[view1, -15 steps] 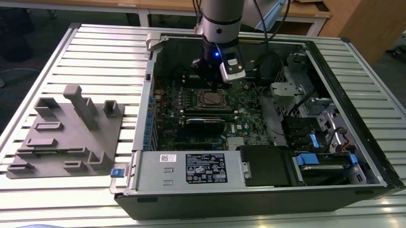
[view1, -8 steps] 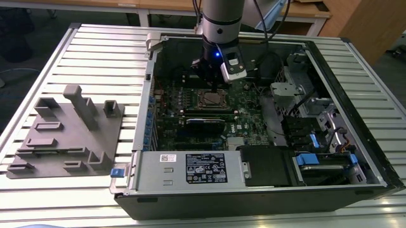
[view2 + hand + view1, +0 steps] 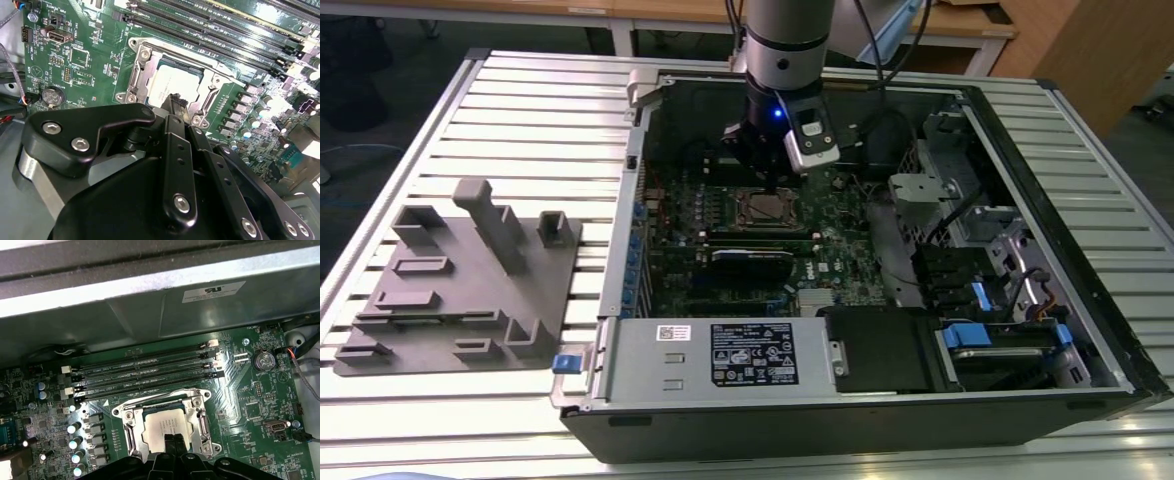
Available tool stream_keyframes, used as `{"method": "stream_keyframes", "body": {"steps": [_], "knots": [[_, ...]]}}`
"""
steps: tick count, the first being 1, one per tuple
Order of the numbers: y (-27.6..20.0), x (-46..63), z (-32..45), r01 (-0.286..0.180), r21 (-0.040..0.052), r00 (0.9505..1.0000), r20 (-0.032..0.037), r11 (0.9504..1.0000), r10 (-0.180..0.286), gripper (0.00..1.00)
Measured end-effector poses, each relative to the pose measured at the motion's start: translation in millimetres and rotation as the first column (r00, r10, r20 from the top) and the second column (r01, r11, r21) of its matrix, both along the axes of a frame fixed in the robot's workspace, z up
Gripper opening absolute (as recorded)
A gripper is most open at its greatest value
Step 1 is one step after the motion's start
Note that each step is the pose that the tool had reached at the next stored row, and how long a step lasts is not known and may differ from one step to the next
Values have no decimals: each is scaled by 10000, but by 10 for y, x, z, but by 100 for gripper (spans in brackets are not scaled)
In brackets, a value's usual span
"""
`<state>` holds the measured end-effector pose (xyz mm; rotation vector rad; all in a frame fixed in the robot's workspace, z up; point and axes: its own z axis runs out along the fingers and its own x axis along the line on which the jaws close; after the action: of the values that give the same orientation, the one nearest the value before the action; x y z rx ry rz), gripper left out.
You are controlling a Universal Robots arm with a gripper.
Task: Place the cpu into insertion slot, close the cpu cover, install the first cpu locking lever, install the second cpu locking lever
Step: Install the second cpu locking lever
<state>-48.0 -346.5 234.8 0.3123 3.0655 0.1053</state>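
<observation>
- We've got the cpu [image 3: 165, 427] sitting flat in its socket on the green board [image 3: 260, 405], framed by the cpu cover [image 3: 131, 426].
- Our gripper [image 3: 170, 439] hangs right above it, fingers pinched narrow, gripping nothing.

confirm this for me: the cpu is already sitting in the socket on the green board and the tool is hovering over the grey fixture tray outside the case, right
Not quite. The cpu does sit in the socket on the green board, but the tool is not over the grey fixture tray. The exterior view shows it inside the case, directly above the socket; both wrist views show the cpu just beyond its tip.
</observation>
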Motion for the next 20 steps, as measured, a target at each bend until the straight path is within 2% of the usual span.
{"method": "stream_keyframes", "body": {"steps": [20], "knots": [[-6,0,20,-74,-2,10000,-2,10000,74,11]]}}
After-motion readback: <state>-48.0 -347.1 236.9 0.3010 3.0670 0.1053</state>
